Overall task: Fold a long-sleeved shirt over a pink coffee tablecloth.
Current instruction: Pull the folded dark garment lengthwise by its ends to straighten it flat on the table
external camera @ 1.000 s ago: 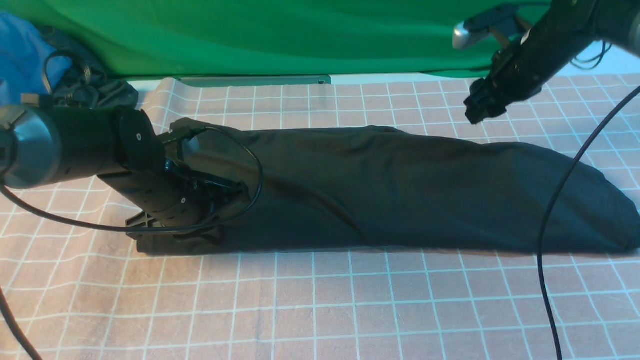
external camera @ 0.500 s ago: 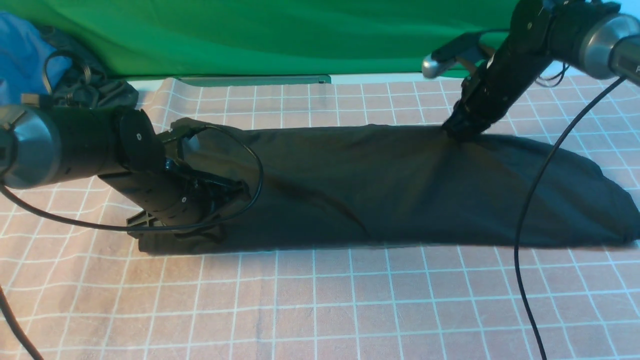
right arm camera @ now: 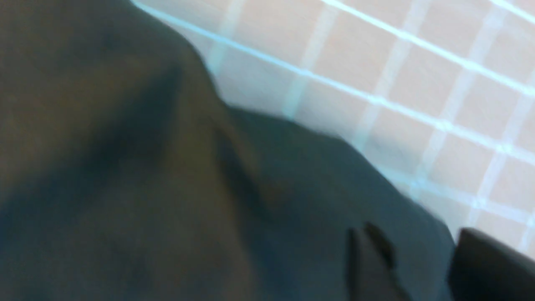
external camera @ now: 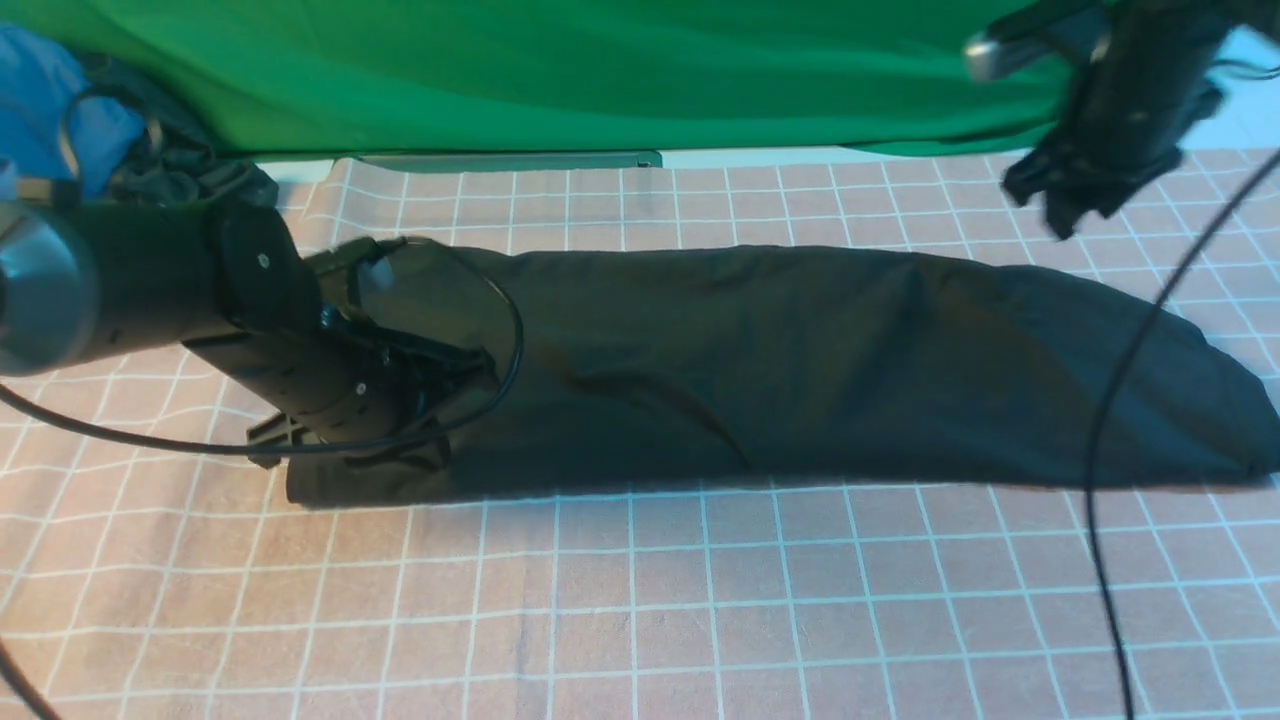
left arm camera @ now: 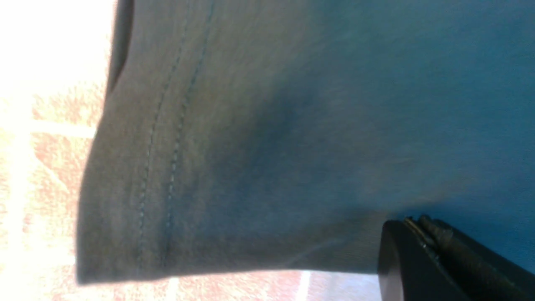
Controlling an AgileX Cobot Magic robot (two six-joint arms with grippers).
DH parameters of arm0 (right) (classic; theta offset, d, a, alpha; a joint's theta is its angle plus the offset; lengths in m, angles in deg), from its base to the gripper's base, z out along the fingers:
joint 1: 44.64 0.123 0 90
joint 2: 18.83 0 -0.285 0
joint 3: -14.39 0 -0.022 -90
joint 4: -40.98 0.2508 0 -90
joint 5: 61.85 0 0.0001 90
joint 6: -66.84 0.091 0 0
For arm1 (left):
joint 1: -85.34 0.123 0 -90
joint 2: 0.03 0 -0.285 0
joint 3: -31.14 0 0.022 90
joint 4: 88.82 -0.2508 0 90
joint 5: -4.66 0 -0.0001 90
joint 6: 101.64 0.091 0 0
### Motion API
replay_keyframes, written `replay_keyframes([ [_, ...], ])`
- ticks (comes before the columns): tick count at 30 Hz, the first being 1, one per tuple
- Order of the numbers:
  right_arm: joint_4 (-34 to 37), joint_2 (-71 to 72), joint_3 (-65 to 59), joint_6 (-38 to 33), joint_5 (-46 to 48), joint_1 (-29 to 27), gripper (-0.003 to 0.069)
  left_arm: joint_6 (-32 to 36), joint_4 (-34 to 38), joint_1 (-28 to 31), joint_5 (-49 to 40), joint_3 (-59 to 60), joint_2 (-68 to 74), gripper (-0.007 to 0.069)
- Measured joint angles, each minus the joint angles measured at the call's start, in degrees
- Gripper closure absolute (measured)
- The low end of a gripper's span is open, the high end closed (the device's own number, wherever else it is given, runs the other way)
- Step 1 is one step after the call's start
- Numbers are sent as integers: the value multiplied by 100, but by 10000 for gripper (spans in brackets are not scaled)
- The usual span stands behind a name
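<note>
The long-sleeved shirt [external camera: 800, 370] lies as a long black band, left to right, across the pink coffee tablecloth [external camera: 640, 600]; its print is hidden. My left gripper [external camera: 445, 390] rests low on the shirt's left end. In the left wrist view the stitched hem of the shirt [left arm camera: 175, 138] fills the picture, and the left gripper [left arm camera: 422, 225] is shut on the cloth. My right gripper [external camera: 1065, 205] hangs above the far right of the tablecloth, clear of the shirt. In the right wrist view the right gripper [right arm camera: 413, 238] is open, with nothing between its fingers [right arm camera: 368, 255] and the shirt [right arm camera: 167, 188] below.
A green cloth [external camera: 500, 70] hangs along the back. A blue garment [external camera: 40, 110] and a dark grey garment [external camera: 190, 175] lie bunched at the far left. A black cable [external camera: 1100, 450] from the right arm hangs across the shirt's right end.
My right gripper dipped to the shirt's far edge, then rose up and to the right, away from it. The left arm and the shirt's left end shifted slightly.
</note>
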Motion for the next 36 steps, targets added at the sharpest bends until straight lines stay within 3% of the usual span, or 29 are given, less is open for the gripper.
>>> replay_keyframes([
  [2, 59, 342, -543, 65, 53, -306, 520, 0, 0, 0, -72, 0, -125, 611],
  [4, 80, 577, -1038, 92, 78, -572, 594, 0, 10, 0, -152, 0, -183, 611],
  [9, 383, 972, -2078, 136, 136, -1211, 612, 0, 3, 0, -219, 6, -177, 611],
  [10, 670, 1027, -2452, 136, 137, -1502, 557, 0, 3, 0, -233, 6, -177, 611],
  [11, 698, 1027, -2485, 136, 129, -1528, 547, 0, -1, 0, -233, 6, -177, 611],
  [15, 1016, 1027, -2921, 135, -418, -1824, 250, 0, -1, 0, -227, 6, -177, 611],
  [18, 1087, 1027, -2950, 69, -710, -1828, 163, 44, -1, 0, -227, 6, -177, 611],
  [21, 1134, 996, -2950, 76, -1050, -1828, 155, 56, -3, 0, -216, 6, -177, 611],
  [23, 1139, 920, -2944, 89, -1150, -1828, 181, 85, -3, 0, -216, 6, -177, 611],
  [24, 1140, 822, -2944, 89, -1164, -1828, 228, 91, -3, 0, -216, 6, -177, 611],
  [30, 1224, 538, -2951, -88, -997, -1828, 587, 91, -3, 0, -235, 6, -177, 611],
  [36, 953, 876, -2889, -194, -912, -1835, 618, 121, -8, 0, -339, 6, -177, 611],
])
